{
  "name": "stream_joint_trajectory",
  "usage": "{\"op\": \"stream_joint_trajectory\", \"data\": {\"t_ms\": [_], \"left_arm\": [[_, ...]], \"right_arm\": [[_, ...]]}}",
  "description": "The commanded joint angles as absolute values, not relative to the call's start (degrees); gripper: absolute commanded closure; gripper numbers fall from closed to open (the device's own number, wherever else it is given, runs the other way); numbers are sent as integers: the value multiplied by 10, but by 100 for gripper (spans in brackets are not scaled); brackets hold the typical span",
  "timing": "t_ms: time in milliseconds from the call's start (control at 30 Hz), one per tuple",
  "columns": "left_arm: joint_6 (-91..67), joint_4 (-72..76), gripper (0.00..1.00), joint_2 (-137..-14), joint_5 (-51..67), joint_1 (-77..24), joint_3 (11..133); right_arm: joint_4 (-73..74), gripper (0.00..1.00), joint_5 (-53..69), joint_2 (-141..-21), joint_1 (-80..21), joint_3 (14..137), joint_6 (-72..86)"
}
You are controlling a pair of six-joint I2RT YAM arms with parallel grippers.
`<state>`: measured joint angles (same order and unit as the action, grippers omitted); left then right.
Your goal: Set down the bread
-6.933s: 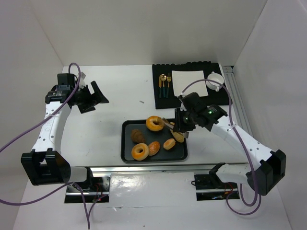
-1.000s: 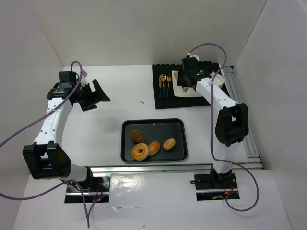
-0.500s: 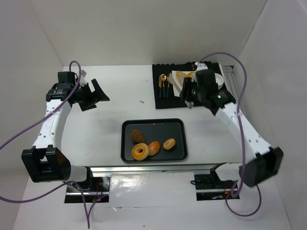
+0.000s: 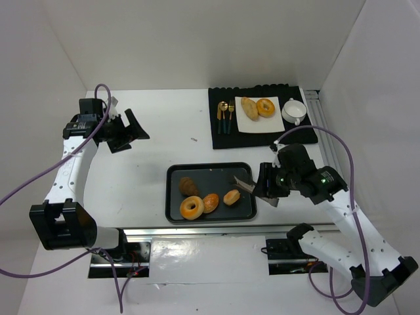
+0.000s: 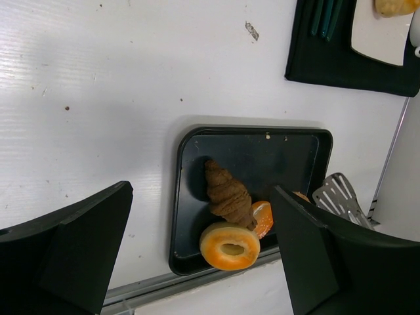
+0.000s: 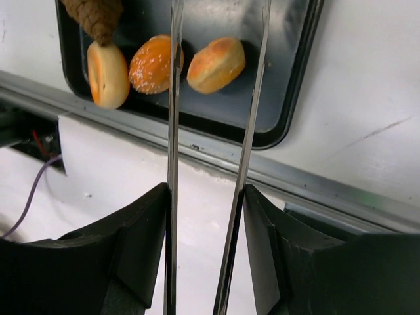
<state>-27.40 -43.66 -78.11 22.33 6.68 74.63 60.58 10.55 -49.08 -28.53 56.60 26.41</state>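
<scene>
A black tray point(image 4: 172, 197) holds a brown croissant point(image 4: 188, 186), a bagel point(image 4: 191, 208), an orange bun point(image 4: 210, 202) and a small roll point(image 4: 231, 197). A long roll point(image 4: 249, 108) and a second bagel point(image 4: 265, 107) lie on the white plate point(image 4: 275, 121) at the back. My right gripper point(image 4: 266, 187) is shut on metal tongs point(image 6: 174, 98), whose empty tips hang over the tray's right side, above the small roll point(image 6: 216, 63). My left gripper point(image 4: 128, 131) hovers open and empty at the far left, looking down on the croissant point(image 5: 228, 193).
The plate rests on a black mat point(image 4: 226, 138) with gold cutlery point(image 4: 225, 115) to its left and a white cup point(image 4: 293, 110) to its right. A metal rail point(image 6: 315, 187) runs along the table's near edge just below the tray.
My right arm has swung from the plate at the back down to the tray's right edge, with the tongs empty. The long roll and a bagel now lie on the plate. The left arm is unmoved.
</scene>
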Motion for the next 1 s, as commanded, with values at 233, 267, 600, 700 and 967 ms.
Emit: {"op": "stream_joint_trajectory", "data": {"t_ms": [233, 267, 600, 700, 967], "left_arm": [[-280, -435, 0, -761, 224, 70, 765], [-280, -435, 0, -761, 224, 70, 766], [-291, -430, 0, -766, 235, 70, 766], [-291, -430, 0, -766, 235, 70, 766], [-291, -418, 0, -766, 241, 70, 754]], "right_arm": [[655, 45, 182, -494, -290, 539, 246], [660, 43, 182, -494, -290, 539, 246], [674, 50, 192, -522, -295, 562, 219], [674, 67, 160, -527, -295, 588, 224], [551, 73, -67, -584, -295, 715, 288]]}}
